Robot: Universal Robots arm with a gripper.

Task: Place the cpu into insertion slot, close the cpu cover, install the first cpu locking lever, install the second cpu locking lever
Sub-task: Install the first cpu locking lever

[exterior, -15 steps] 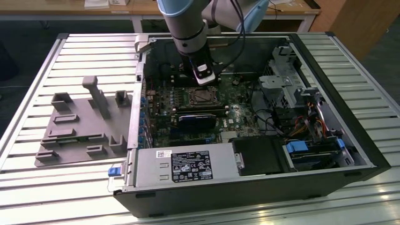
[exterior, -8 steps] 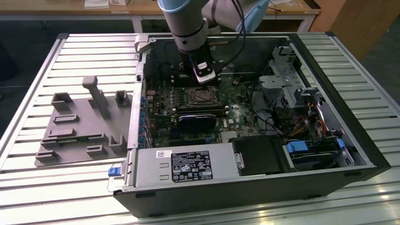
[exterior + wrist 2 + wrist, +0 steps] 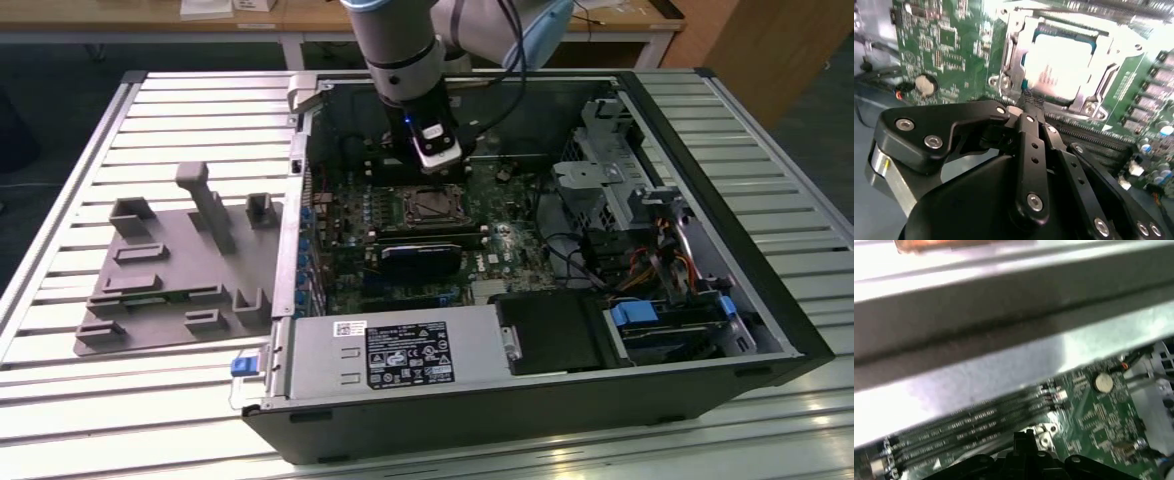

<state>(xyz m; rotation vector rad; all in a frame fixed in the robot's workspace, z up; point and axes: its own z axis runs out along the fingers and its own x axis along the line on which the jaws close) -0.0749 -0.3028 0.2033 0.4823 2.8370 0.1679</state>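
In the exterior view an open computer case (image 3: 534, 250) lies on its side on a slatted metal table (image 3: 80, 200), and the robot arm (image 3: 400, 50) reaches down into it from the far edge, its gripper (image 3: 438, 165) low over the green motherboard (image 3: 507, 255), just beyond the insertion slot (image 3: 430, 205), which sits in the board's far half. A grey moulded fixture tray (image 3: 174, 270) rests on the table beside the case, toward the exterior view's left, and a silver power supply (image 3: 387, 355) fills the near edge of the case. In the second wrist view the gripper's black linkage (image 3: 1024, 165) dominates; its fingers (image 3: 1029, 107) come together to a narrow tip with nothing visibly held between them, just short of the socket. There the cpu (image 3: 1061, 65) lies in the insertion slot, its bright metal top showing through the window of the cpu cover (image 3: 1014, 55), which lies down over it. In the first wrist view the case wall (image 3: 1004, 315) looms close, with memory slots (image 3: 964, 427) and a coin cell battery (image 3: 1102, 383) on the board.
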